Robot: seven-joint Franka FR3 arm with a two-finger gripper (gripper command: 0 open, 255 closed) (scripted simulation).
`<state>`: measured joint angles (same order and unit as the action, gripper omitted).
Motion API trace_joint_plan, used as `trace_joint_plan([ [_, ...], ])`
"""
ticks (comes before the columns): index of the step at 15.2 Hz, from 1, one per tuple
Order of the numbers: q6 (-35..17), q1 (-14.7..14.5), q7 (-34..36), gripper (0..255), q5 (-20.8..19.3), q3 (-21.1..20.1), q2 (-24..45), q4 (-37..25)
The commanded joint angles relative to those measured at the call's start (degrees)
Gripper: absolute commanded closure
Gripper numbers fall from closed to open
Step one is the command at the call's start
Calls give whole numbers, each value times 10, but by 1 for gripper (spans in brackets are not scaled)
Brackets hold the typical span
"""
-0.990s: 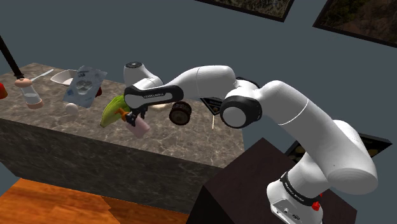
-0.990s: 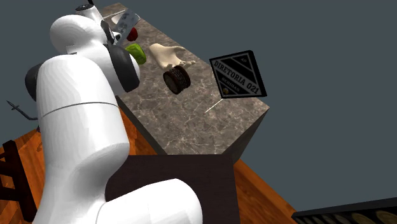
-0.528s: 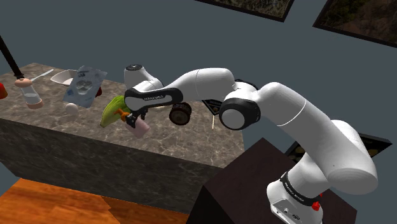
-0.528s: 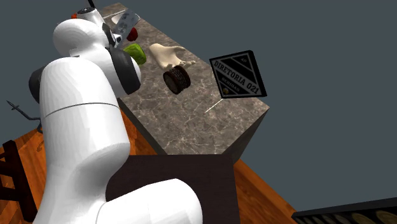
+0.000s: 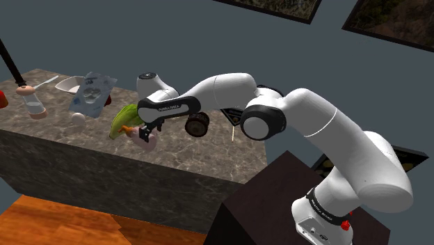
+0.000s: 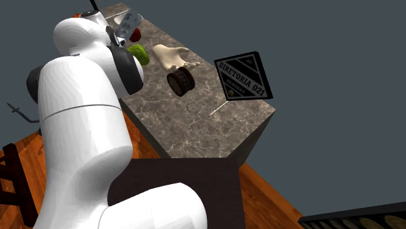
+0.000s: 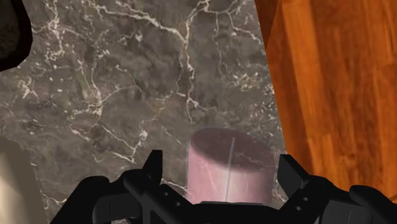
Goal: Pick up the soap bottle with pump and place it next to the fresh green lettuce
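**Wrist view: soap bottle [image 7: 230,167] between open fingers, low over the counter edge**

Item: pale pink cylindrical soap bottle, its flat end pointing away from the hand.

Location: over the dark veined marble counter [image 7: 127,76], close to the rim, beyond which orange wood floor [image 7: 331,83] shows. In the shoulder view the bottle sits under the hand, just beside the green lettuce [image 5: 125,115], on the side toward the counter's front edge. Whether it touches the stone cannot be told.

Pincer: roughly half open, with the black fingers [image 7: 154,168] bracketing the bottle's body. One finger lies against the bottle's side. A clear gap shows at the other. Judged not to be clasping the bottle, which is loose between the fingers, and to be touching nothing else.

Step in hand, as judged: setting the bottle down by the lettuce.

Handling notes:
- When clasping the bottle, lower straight until it bears on the marble before letting go.
- A round body laid on its side may roll, and the edge is near, so favour the lettuce side and keep away from the rim.
- Open only enough to free the bottle, then lift straight off without brushing the leaves.
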<state>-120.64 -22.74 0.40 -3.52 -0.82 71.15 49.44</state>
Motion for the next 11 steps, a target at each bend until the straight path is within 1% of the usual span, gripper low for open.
trace_joint_plan([
  [1,10,-1,0,0,0,0,-26,16],
  [3,21,-1,1,0,0,-1,-54,33],
  [11,21,-1,1,0,0,-1,-54,33],
])
